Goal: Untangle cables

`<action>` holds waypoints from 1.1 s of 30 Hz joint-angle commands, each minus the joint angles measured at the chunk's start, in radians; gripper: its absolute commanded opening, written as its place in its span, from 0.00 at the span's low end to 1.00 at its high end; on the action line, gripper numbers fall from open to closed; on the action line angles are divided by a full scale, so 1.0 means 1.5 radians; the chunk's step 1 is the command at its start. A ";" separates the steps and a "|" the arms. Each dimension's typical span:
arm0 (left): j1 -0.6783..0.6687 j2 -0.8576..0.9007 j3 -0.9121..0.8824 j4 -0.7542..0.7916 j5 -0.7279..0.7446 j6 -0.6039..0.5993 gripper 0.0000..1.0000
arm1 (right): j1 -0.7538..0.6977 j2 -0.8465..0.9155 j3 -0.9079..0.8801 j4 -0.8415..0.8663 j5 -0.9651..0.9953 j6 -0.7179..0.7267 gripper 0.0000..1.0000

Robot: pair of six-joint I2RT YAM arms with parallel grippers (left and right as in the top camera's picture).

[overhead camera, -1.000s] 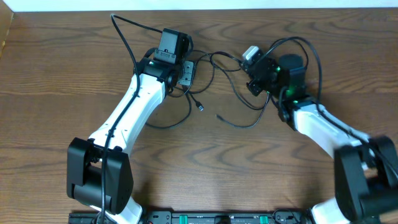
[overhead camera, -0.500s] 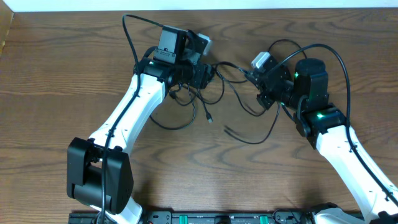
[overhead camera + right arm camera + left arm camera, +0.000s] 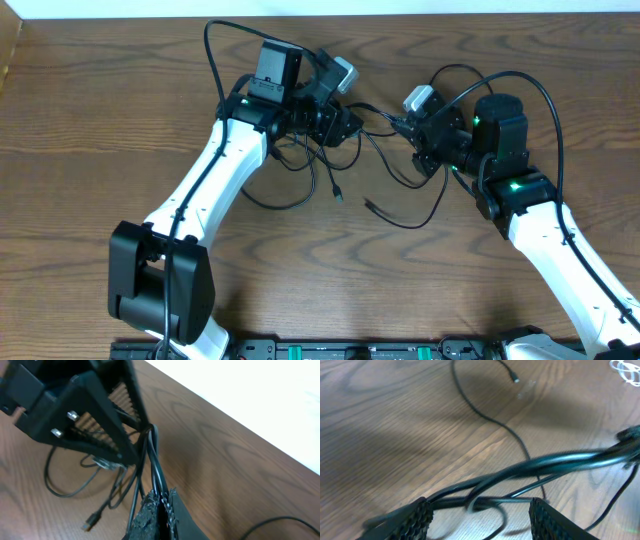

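Observation:
Several thin black cables (image 3: 375, 113) hang in a tangle between my two grippers over the back middle of the table. In the right wrist view my right gripper (image 3: 161, 496) is shut on two of these cables (image 3: 152, 455); overhead, the right gripper (image 3: 405, 125) sits right of the tangle. My left gripper (image 3: 340, 120) stands open at the tangle's left end. In the left wrist view the cables (image 3: 560, 460) run across the gap of the left gripper (image 3: 480, 510), touching its left finger (image 3: 415, 517). Loose plug ends (image 3: 340, 195) (image 3: 368, 205) trail on the wood.
Thicker black arm wires arch over each wrist, left (image 3: 212, 50) and right (image 3: 525, 85). The wooden table (image 3: 450, 280) ends at a pale wall behind (image 3: 450, 8). A slack cable loop (image 3: 270, 203) lies beside the left forearm.
The left gripper has lifted and shifted right with the tangle. The right arm swung right earlier and now holds still. The cables between the grippers are drawn straighter.

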 commanded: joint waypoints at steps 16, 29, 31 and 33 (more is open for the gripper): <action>-0.031 0.009 0.006 0.016 -0.052 0.013 0.08 | 0.003 -0.011 0.001 0.004 -0.042 0.017 0.01; -0.031 0.009 0.006 0.018 -0.232 -0.054 0.08 | 0.001 -0.011 0.001 -0.006 0.008 0.017 0.01; -0.031 0.009 0.006 0.019 -0.342 -0.109 0.07 | -0.001 -0.011 0.001 -0.009 0.018 0.017 0.01; -0.028 0.009 0.006 0.018 -0.429 -0.149 0.07 | -0.002 -0.011 0.001 -0.009 0.016 0.017 0.01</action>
